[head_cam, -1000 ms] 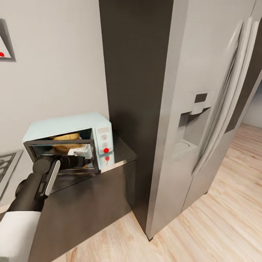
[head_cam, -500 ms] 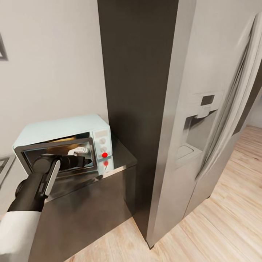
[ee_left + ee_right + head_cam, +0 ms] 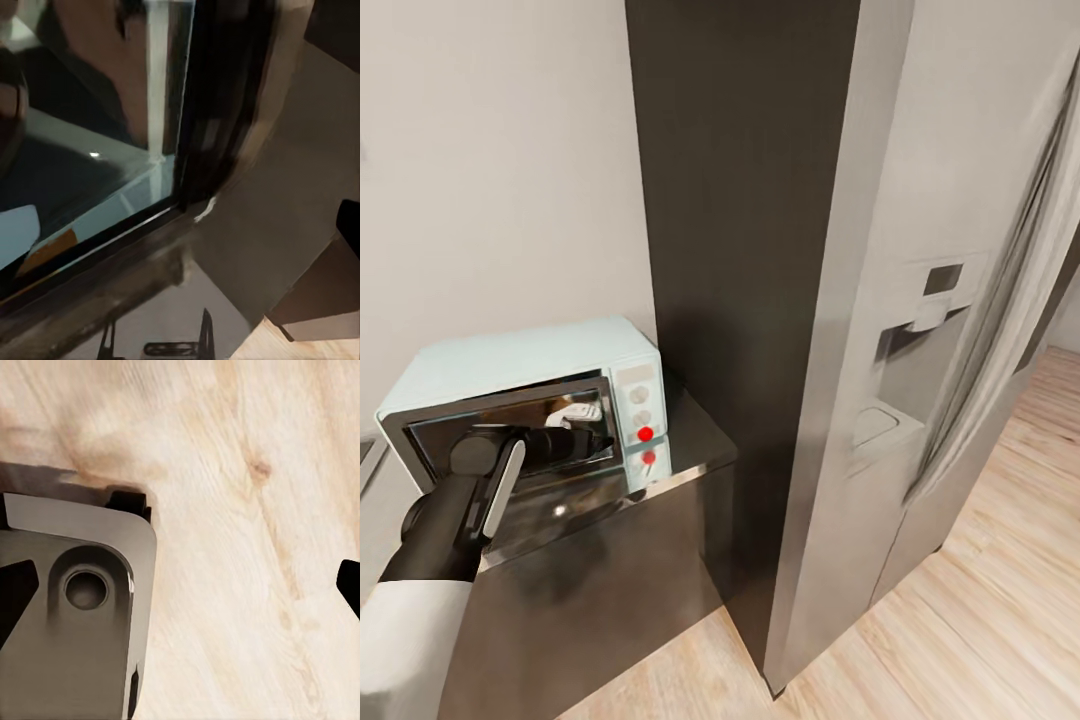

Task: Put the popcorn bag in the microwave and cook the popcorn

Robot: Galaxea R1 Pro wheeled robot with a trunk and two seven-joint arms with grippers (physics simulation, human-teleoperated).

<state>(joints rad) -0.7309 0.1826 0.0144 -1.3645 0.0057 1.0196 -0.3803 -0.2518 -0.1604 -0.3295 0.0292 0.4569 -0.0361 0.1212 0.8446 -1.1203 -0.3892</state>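
your left gripper [image 3: 592, 441], grip unreadable, presses the microwave [image 3: 520, 400] door nearly shut; next, start heating.

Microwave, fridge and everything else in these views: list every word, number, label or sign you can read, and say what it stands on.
No readable text in any view.
Microwave control panel: two white knobs and a red dot, no legible markings.
Fridge dispenser panel: a dark screen, blank.
Left wrist view: an orange strip shows in the microwave door glass, with no lettering to make out.
Right wrist view: wood floor and part of the robot's base, unmarked.
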